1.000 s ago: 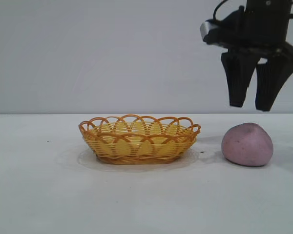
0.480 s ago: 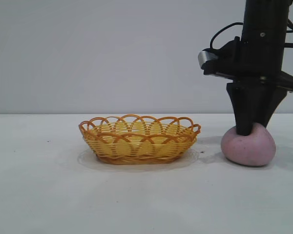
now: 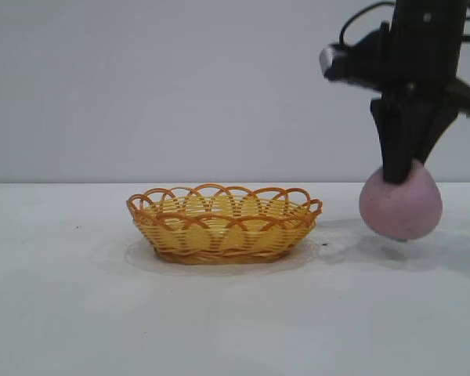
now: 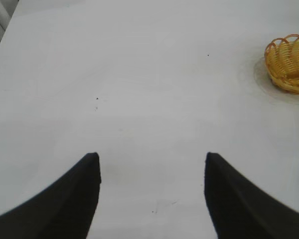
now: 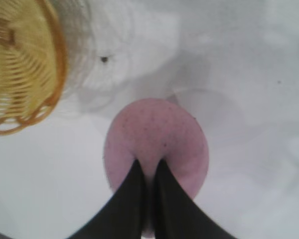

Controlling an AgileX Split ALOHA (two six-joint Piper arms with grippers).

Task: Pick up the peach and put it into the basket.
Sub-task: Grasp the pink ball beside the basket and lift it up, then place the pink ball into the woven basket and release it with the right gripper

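The pink-mauve peach (image 3: 400, 205) hangs just above the white table, right of the basket, pinched at its top by my right gripper (image 3: 402, 171), which is shut on it. In the right wrist view the two black fingers (image 5: 134, 191) squeeze a fold of the peach (image 5: 157, 137) between them. The yellow woven basket (image 3: 223, 223) with an orange looped rim stands at the table's middle and is empty; it also shows in the right wrist view (image 5: 20, 69) and the left wrist view (image 4: 289, 62). My left gripper (image 4: 152, 159) is open over bare table, far from the basket.
The white table (image 3: 78, 313) has a pale wall behind it. A small dark speck (image 5: 104, 59) lies on the table between basket and peach.
My right gripper came down open onto the peach, shut on its top, and has now lifted it slightly off the table.
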